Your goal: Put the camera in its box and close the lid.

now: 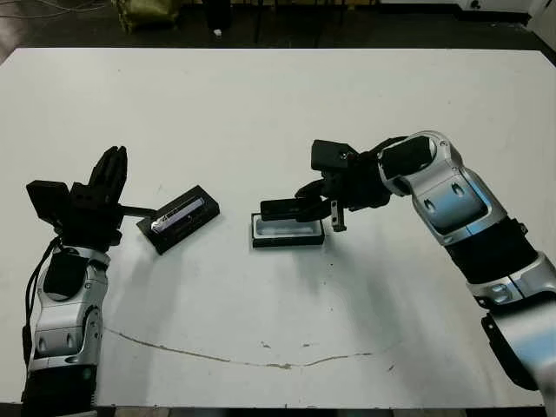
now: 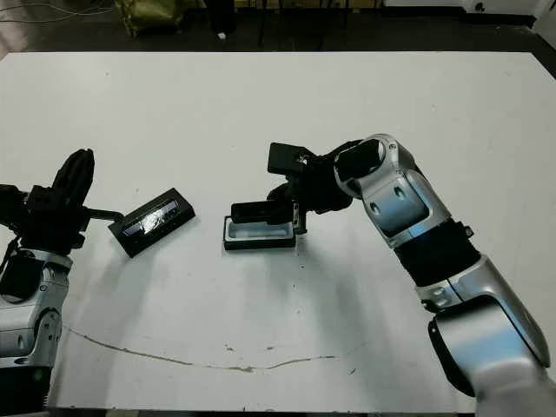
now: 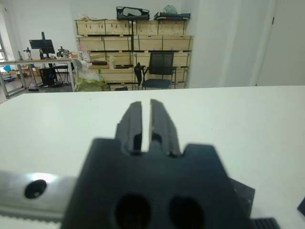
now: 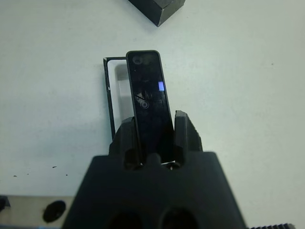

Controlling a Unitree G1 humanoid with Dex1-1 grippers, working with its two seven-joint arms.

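The camera (image 4: 148, 98) is gripped between the two fingers of the right gripper (image 4: 156, 136), held just above the box (image 1: 287, 230), which lies open in the middle of the white table (image 1: 278, 104). The lid (image 1: 178, 217) rests on the table to the left, apart from the box. The left gripper (image 3: 142, 125) is empty, its fingers almost closed, near the lid

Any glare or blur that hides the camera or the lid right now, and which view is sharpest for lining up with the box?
Right wrist view: sharpest on the camera, its bluish patch crisp, held in the right pincer above the box; only the pincer body is blurred. Left eye view: the lid shows a bright glare stripe but stays readable. Left wrist view: the left pincer is soft; the room behind is sharp.
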